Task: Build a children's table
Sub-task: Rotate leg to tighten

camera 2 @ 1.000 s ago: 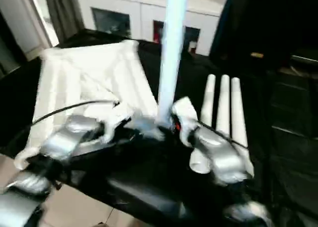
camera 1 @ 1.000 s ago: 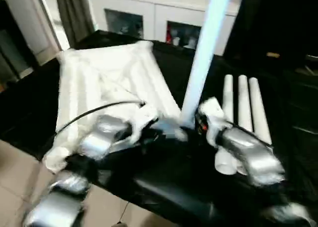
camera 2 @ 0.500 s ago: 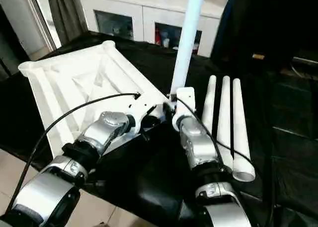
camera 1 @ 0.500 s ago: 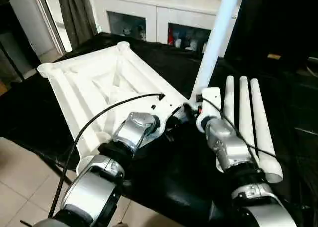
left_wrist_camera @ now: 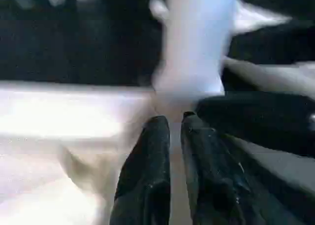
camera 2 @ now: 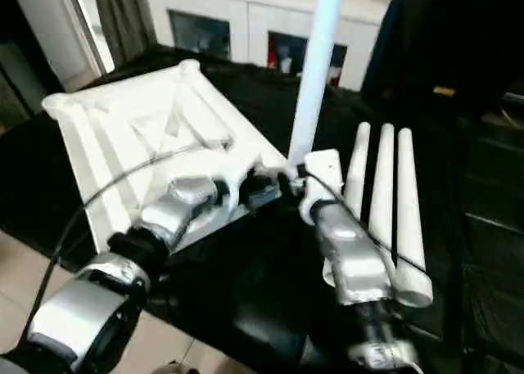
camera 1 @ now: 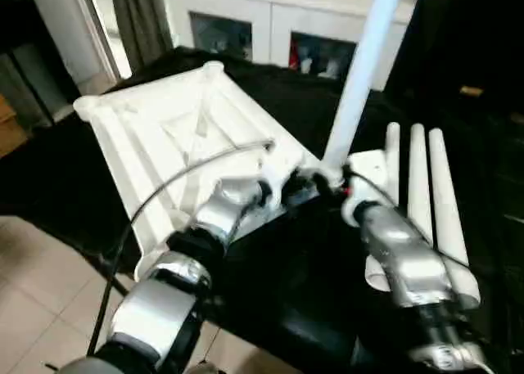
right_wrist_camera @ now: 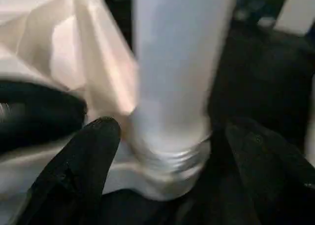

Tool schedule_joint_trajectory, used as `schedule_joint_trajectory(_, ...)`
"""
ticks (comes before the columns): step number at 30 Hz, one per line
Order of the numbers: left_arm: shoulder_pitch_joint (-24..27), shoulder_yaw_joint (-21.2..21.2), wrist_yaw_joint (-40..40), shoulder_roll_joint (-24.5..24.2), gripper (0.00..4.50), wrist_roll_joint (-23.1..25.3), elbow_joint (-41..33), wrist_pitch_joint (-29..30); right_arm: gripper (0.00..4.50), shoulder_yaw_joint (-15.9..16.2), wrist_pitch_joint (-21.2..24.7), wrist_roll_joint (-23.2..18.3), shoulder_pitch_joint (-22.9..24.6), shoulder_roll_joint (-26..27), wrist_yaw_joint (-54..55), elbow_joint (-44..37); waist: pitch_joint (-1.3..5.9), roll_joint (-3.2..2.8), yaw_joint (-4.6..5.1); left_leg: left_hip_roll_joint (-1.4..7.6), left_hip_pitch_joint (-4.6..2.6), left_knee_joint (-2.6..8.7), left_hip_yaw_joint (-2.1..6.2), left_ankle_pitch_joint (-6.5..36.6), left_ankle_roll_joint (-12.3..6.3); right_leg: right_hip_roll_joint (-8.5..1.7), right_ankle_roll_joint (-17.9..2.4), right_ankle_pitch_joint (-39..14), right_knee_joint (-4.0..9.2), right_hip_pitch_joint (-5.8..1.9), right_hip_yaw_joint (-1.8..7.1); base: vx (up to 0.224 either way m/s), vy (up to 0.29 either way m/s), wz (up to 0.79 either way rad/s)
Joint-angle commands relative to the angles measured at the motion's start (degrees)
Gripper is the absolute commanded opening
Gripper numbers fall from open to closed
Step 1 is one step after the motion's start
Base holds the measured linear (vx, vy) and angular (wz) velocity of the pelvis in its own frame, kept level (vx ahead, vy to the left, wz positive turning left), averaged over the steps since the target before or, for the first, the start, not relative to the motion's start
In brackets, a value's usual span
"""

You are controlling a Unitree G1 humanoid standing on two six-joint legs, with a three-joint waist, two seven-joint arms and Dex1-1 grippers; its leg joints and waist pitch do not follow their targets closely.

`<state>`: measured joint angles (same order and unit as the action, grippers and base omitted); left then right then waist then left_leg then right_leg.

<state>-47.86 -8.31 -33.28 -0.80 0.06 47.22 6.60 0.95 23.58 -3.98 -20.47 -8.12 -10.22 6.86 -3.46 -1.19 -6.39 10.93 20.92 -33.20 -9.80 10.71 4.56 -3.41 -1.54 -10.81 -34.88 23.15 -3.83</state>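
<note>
Left eye view: tabletop (camera 1: 176, 137), underside up, on the black worktop (camera 1: 311, 292). One leg (camera 1: 360, 79) stands upright in its near corner socket (camera 1: 315, 173); three spare legs (camera 1: 426, 194) lie side by side just to the right. Left gripper (camera 1: 315, 186) and right gripper (camera 1: 334, 180) meet at the foot of the standing leg.

Right eye view: same layout; a white cabinet (camera 2: 221, 22) stands beyond the worktop.

Left wrist view: black fingers (left_wrist_camera: 152, 180) nearly together, with a thin gap between them, pointing at the leg base; nothing between the jaws.

Right wrist view: fingers (right_wrist_camera: 83, 161) wide apart either side of the leg's flared end (right_wrist_camera: 170, 161), not touching it; jaws wide, holding nothing.

Step in hand, as judged: seating the first leg. The picture is smeared, so whether the leg is fully home is uncertain. Good practice: clear both grippers sideways without nudging the leg, confirm it stands plumb, then fetch the nearest spare.
</note>
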Motion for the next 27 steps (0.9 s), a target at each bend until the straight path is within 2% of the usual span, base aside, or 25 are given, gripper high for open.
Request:
schedule_joint_trajectory(1, 1.58, 1.08, 0.54, -1.43, 1.00, -0.55, -3.79, 1.53, 3.84, 1.09, 2.58, -0.55, 1.12, -1.02, -1.77, -4.10, 4.27, 0.35, -0.35, 2.16, -0.02, 3.30, 0.93, 4.89, -3.83, -4.86, -10.13, -2.87, 3.75, -4.02, 2.92, 0.000, 0.000, 0.00)
schedule_joint_trajectory(3, 4.48, 1.50, 0.26, -2.97, 1.09, -0.52, -9.04, 3.79, 3.84, 1.87, 3.96, -0.82, 2.22, -2.46, -3.48, -7.33, 4.34, 0.13, -0.06, 2.11, 0.15, 3.02, 0.91, 3.10, -4.75, -4.79, -11.32, 1.46, 3.28, -4.02, 2.97, 0.000, 0.000, 0.00)
schedule_joint_trajectory(4, 9.20, 1.84, -0.39, -5.33, 1.36, -0.22, -17.57, 7.80, 3.84, 3.02, 4.99, -0.83, 3.28, -4.26, -5.60, -10.27, 4.41, -0.12, -0.01, 2.15, 0.11, 3.02, 0.95, 3.31, -4.61, -4.85, -11.80, 2.24, 3.04, -4.15, 2.96, 0.000, 0.000, 0.00)
schedule_joint_trajectory(5, 10.11, 1.91, -0.50, -5.79, 1.41, -0.14, -19.23, 8.55, 3.84, 3.25, 5.16, -0.81, 3.46, -4.60, -5.99, -10.77, 4.41, -0.12, -0.01, 2.15, 0.11, 3.02, 0.95, 3.31, -4.61, -4.85, -11.80, 2.24, 3.04, -4.15, 2.96, 0.000, 0.000, 0.00)
schedule_joint_trajectory(6, 14.13, 2.41, -0.84, -7.90, 1.43, -0.22, -26.59, 11.98, 3.84, 4.50, 6.68, -1.09, 4.45, -6.21, -8.06, -13.33, 4.36, -0.39, 0.23, 1.97, 0.01, 2.80, 0.67, 3.77, -4.81, -4.56, -11.96, 2.37, 3.10, -3.78, 2.97, 0.000, 0.000, 0.00)
schedule_joint_trajectory(7, 15.47, 2.63, -0.91, -8.61, 1.43, -0.21, -29.13, 13.32, 3.84, 4.94, 7.09, -1.19, 4.77, -6.72, -8.75, -14.06, 4.38, -0.64, 0.25, 2.32, -0.01, 2.95, 0.86, 4.24, -4.51, -4.78, -12.22, 1.96, 2.90, -4.06, 2.95, 0.000, 0.000, 0.00)
schedule_joint_trajectory(8, 15.47, 2.63, -0.91, -8.61, 1.43, -0.21, -29.13, 13.32, 3.84, 4.94, 7.09, -1.19, 4.77, -6.72, -8.75, -14.06, 4.23, -0.63, 0.34, 2.16, 0.05, 2.88, 0.63, 4.51, -4.49, -4.37, -11.57, 0.70, 3.33, -3.65, 2.96, 0.000, 0.000, 0.00)
schedule_joint_trajectory(9, 20.43, 4.15, -0.26, -11.14, 1.49, -0.18, -38.50, 18.19, 3.84, 6.26, 8.40, -1.60, 5.61, -8.06, -11.03, -15.91, 4.45, -0.77, 0.19, 2.62, -0.26, 2.99, 0.88, 5.75, -3.52, -4.82, -12.03, -0.42, 2.96, -3.89, 2.99, 0.000, 0.000, 0.00)
schedule_joint_trajectory(10, 22.73, 5.17, 0.53, -12.10, 1.69, -0.08, -42.75, 20.82, 3.84, 6.67, 8.98, -1.90, 5.86, -8.38, -11.75, -16.41, 3.97, -0.82, 0.47, 2.58, -0.10, 3.18, 0.72, 6.49, -3.27, -4.45, -11.99, -1.87, 3.32, -3.49, 2.93, 0.000, 0.000, 0.00)
schedule_joint_trajectory(11, 24.95, 6.84, 2.77, -12.27, 1.81, 1.14, -46.19, 22.52, 3.84, 6.96, 9.11, -1.80, 5.96, -8.34, -11.87, -16.23, 3.78, -0.52, 0.40, 2.49, -0.08, 3.32, 0.77, 7.09, -3.22, -4.46, -11.75, -3.49, 3.69, -3.47, 2.89, 0.000, 0.000, 0.00)
schedule_joint_trajectory(13, 29.93, 9.17, 6.35, -12.52, 1.86, 4.55, -52.13, 24.40, 3.84, 7.63, 9.47, -0.99, 5.77, -7.81, -11.33, -14.76, 3.48, -0.69, 0.59, 2.50, -0.06, 3.44, 0.80, 8.93, -2.36, -4.35, -11.02, -7.59, 3.99, -3.30, 2.86, 0.000, 0.000, 0.00)
schedule_joint_trajectory(14, 30.89, 9.43, 6.89, -12.45, 1.86, 5.10, -53.06, 24.42, 3.84, 7.75, 9.54, -0.81, 5.70, -7.68, -11.19, -14.47, 3.36, -0.68, 0.66, 2.46, -0.09, 3.56, 0.78, 9.65, -2.26, -4.28, -10.50, -9.16, 4.22, -3.21, 2.85, 0.000, 0.000, 0.00)
schedule_joint_trajectory(15, 34.81, 10.22, 9.19, -12.21, 2.16, 6.67, -56.92, 24.76, 3.84, 8.18, 10.17, -0.40, 5.41, -7.16, -10.71, -13.48, 3.17, -0.75, 0.60, 2.42, -0.20, 3.65, 0.81, 10.97, -1.84, -4.30, -9.59, -12.05, 4.52, -3.00, 2.92, 0.000, 0.000, 0.00)
schedule_joint_trajectory(16, 36.21, 10.70, 10.42, -11.95, 2.26, 7.52, -57.98, 24.54, 3.84, 8.37, 10.26, -0.25, 5.22, -6.93, -10.52, -13.03, 3.27, -0.81, 0.61, 2.46, -0.30, 3.62, 0.85, 11.33, -1.62, -4.34, -9.40, -12.62, 4.56, -2.95, 2.97, 0.000, 0.000, 0.00)
schedule_joint_trajectory(17, 37.62, 11.17, 11.66, -11.68, 2.28, 8.37, -59.04, 24.32, 3.84, 8.57, 10.34, -0.09, 5.03, -6.70, -10.34, -12.57, 3.03, -0.99, 0.60, 2.44, -0.19, 3.76, 0.90, 11.89, -1.45, -4.32, -9.01, -13.42, 4.70, -2.83, 3.02, 0.000, 0.000, 0.00)
schedule_joint_trajectory(18, 40.36, 12.05, 14.34, -11.61, 2.30, 10.27, -61.21, 23.75, 3.84, 8.98, 10.53, 0.10, 4.64, -6.27, -10.08, -11.84, 2.99, -1.07, 0.63, 2.20, -0.29, 3.74, 0.90, 13.11, -1.07, -4.06, -7.90, -15.14, 4.97, -2.58, 2.99, 0.000, 0.000, 0.00)
schedule_joint_trajectory(19, 42.79, 13.02, 17.57, -11.60, 2.41, 12.07, -63.84, 23.90, 3.84, 9.40, 11.00, 0.18, 4.27, -5.92, -9.96, -11.27, 3.10, -1.19, 0.54, 2.31, -0.53, 3.67, 0.93, 13.50, -0.89, -4.06, -7.96, -14.53, 4.88, -2.40, 3.07, 0.000, 0.000, 0.00)
schedule_joint_trajectory(20, 43.33, 13.47, 18.48, -11.47, 2.60, 12.43, -64.49, 23.98, 3.84, 9.54, 11.09, 0.28, 4.17, -5.86, -9.92, -11.11, 2.86, -0.91, 0.86, 2.40, -0.17, 3.87, 0.98, 13.82, -1.01, -4.01, -7.93, -13.61, 4.99, -2.57, 3.09, 0.000, 0.000, 0.00)
schedule_joint_trajectory(21, 45.33, 15.78, 22.42, -10.62, 2.60, 13.79, -67.49, 25.05, 3.84, 10.09, 11.45, 0.69, 3.76, -5.56, -9.78, -10.57, 2.78, -0.94, 0.84, 2.22, 0.04, 3.91, 1.08, 14.03, -0.89, -4.00, -7.65, -14.16, 4.82, -2.74, 2.96, 0.000, 0.000, 0.00)
schedule_joint_trajectory(22, 45.33, 15.78, 22.42, -10.62, 2.70, 13.79, -67.49, 25.05, 3.84, 10.09, 11.45, 0.69, 3.76, -5.56, -9.78, -10.57, 2.79, -0.96, 0.88, 2.24, -0.04, 3.86, 1.09, 14.10, -0.94, -4.01, -7.58, -14.29, 4.93, -2.68, 2.96, 0.000, 0.000, 0.00)
schedule_joint_trajectory(23, 45.69, 17.95, 25.18, -9.48, 2.74, 14.43, -68.45, 25.29, 3.84, 10.21, 11.70, 0.80, 3.55, -5.30, -9.66, -10.24, 2.65, -1.05, 0.77, 2.08, -0.41, 3.74, 0.96, 14.82, -1.11, -3.83, -7.24, -15.62, 5.24, -2.21, 3.00, 0.000, 0.000, 0.00)
schedule_joint_trajectory(24, 45.75, 23.52, 30.16, -7.60, 2.84, 15.32, -69.33, 25.88, 3.84, 10.57, 11.95, 1.31, 3.21, -4.77, -9.12, -9.48, 2.55, -0.97, 0.83, 2.08, -0.38, 3.71, 0.99, 15.02, -1.04, -3.82, -7.28, -15.80, 5.25, -2.24, 3.02, 0.000, 0.000, 0.00)
schedule_joint_trajectory(25, 45.67, 24.22, 30.69, -7.55, 2.99, 15.39, -69.28, 25.90, 3.84, 10.56, 12.07, 1.37, 3.19, -4.67, -8.96, -9.37, 2.46, -1.03, 0.85, 2.02, -0.14, 3.78, 1.07, 14.81, -1.00, -3.82, -7.36, -15.64, 5.22, -2.38, 2.95, 0.000, 0.000, 0.00)
schedule_joint_trajectory(27, 45.44, 26.19, 32.59, -7.53, 3.17, 15.86, -69.20, 25.97, 3.84, 10.54, 12.45, 1.68, 3.15, -4.39, -8.35, -8.96, 2.41, -1.00, 0.91, 1.77, 0.04, 3.82, 1.21, 14.64, -1.14, -3.73, -5.94, -16.76, 5.32, -2.35, 2.86, 0.000, 0.000, 0.00)
